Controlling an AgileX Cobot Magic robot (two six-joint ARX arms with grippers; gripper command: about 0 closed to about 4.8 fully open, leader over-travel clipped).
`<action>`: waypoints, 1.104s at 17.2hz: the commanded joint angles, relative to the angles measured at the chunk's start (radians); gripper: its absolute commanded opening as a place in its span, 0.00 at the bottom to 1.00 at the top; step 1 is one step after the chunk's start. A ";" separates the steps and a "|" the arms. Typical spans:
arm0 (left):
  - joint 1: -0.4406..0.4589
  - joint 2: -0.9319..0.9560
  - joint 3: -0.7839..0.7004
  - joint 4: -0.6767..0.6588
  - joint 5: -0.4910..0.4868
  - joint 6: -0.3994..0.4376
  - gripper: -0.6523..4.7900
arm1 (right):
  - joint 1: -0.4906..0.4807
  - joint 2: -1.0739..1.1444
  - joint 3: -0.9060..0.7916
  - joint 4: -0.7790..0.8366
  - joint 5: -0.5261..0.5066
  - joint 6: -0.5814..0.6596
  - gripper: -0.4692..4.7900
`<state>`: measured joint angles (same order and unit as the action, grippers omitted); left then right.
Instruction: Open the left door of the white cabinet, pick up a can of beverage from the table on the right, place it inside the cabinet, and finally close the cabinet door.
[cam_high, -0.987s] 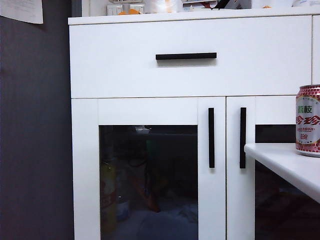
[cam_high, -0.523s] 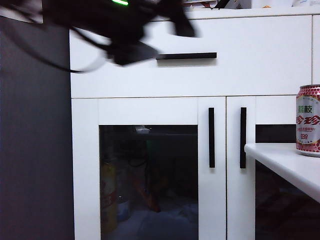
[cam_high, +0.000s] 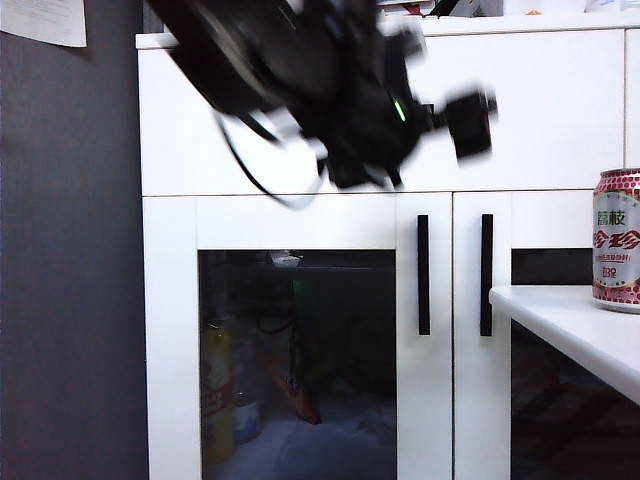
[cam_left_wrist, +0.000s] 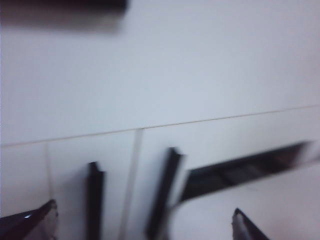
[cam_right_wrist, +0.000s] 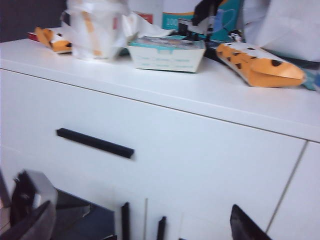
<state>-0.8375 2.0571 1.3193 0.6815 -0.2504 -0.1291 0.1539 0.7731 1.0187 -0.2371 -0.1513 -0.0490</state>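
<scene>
The white cabinet (cam_high: 250, 150) fills the exterior view. Its left door (cam_high: 297, 360), with dark glass and a vertical black handle (cam_high: 423, 275), is shut. The can of beverage (cam_high: 617, 237), red and white, stands upright on the white table (cam_high: 560, 310) at the right edge. My left arm (cam_high: 350, 100) is a dark blur in front of the drawer, above the left door. My left gripper (cam_left_wrist: 142, 222) is open and empty, facing both door handles; the left door's handle (cam_left_wrist: 95, 200) is not yet between its fingertips. My right gripper (cam_right_wrist: 142, 222) is open and empty, facing the drawer front (cam_right_wrist: 200, 165) from higher up.
The drawer's horizontal black handle (cam_right_wrist: 95, 142) sits above the doors. Boxes, a wrapped cup (cam_right_wrist: 95, 30) and an orange packet (cam_right_wrist: 260, 65) crowd the cabinet top. A yellow bottle (cam_high: 215, 400) shows behind the left door's glass. A dark wall (cam_high: 70, 260) stands to the cabinet's left.
My left arm has swept in from the upper left, moving down and to the right across the drawer front. The can and both doors have not moved.
</scene>
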 joint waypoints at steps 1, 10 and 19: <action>0.000 0.085 0.079 0.015 -0.102 -0.002 1.00 | -0.040 0.011 0.006 0.025 0.000 -0.005 1.00; 0.019 0.296 0.299 0.011 -0.294 -0.066 0.92 | -0.131 0.053 -0.023 0.034 0.004 -0.013 1.00; 0.014 0.327 0.300 -0.012 -0.145 -0.133 0.92 | -0.142 0.058 -0.118 0.115 0.035 -0.012 1.00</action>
<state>-0.8215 2.3928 1.6142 0.6579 -0.3767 -0.2626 0.0128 0.8352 0.8982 -0.1432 -0.1272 -0.0589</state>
